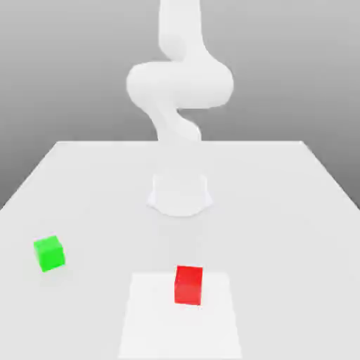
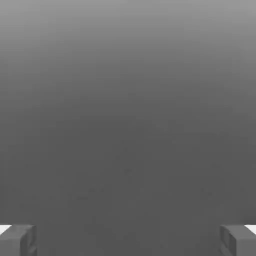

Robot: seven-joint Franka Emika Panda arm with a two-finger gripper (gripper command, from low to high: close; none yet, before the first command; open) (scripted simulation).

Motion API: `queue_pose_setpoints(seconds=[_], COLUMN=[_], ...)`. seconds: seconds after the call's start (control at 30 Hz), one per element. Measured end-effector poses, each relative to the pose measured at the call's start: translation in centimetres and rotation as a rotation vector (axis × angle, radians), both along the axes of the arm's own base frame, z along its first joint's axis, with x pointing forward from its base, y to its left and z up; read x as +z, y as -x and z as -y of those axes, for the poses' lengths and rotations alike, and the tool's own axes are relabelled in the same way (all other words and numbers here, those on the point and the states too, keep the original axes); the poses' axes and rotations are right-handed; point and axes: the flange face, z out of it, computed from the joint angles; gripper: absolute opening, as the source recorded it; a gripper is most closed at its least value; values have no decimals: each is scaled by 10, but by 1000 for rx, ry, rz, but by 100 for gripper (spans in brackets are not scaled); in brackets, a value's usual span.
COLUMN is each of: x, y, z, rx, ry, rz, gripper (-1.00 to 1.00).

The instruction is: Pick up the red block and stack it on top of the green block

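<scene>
Red block (image 1: 188,285) sat on the table (image 1: 84,183) near the front edge, on a paler square patch (image 1: 148,316) — nothing touching it. Green block (image 1: 49,253) lay well apart toward the exterior view's left, slightly farther back, also on the table. White arm (image 1: 179,84) rose from its round base (image 1: 180,195) behind both cubes. Gripper (image 2: 128,240) stood spread wide — fingertips (image 2: 17,240) far apart, nothing between them.
</scene>
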Motion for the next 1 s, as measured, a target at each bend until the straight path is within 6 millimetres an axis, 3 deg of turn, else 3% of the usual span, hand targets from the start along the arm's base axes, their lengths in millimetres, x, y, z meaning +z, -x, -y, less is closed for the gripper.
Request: queue_pose_setpoints(seconds=[0.13, 0.3, 0.43, 0.57, 0.63, 0.8, 0.83, 1.0], x=[-99, -224, -325, -425, -454, -502, -512, -512], y=[-41, -57, -44, -3, 8, 12, 13, 13], z=[-6, -8, -8, -11, -11, -12, -12, -12], rx=[-22, -48, -68, -88, -93, -95, -94, -95], ry=[6, 1, -14, -41, -49, -51, -51, -51], rz=[-152, -337, -493, -667, -705, -718, -718, -717], gripper=[0, 0, 0, 0, 0, 0, -100, -100])
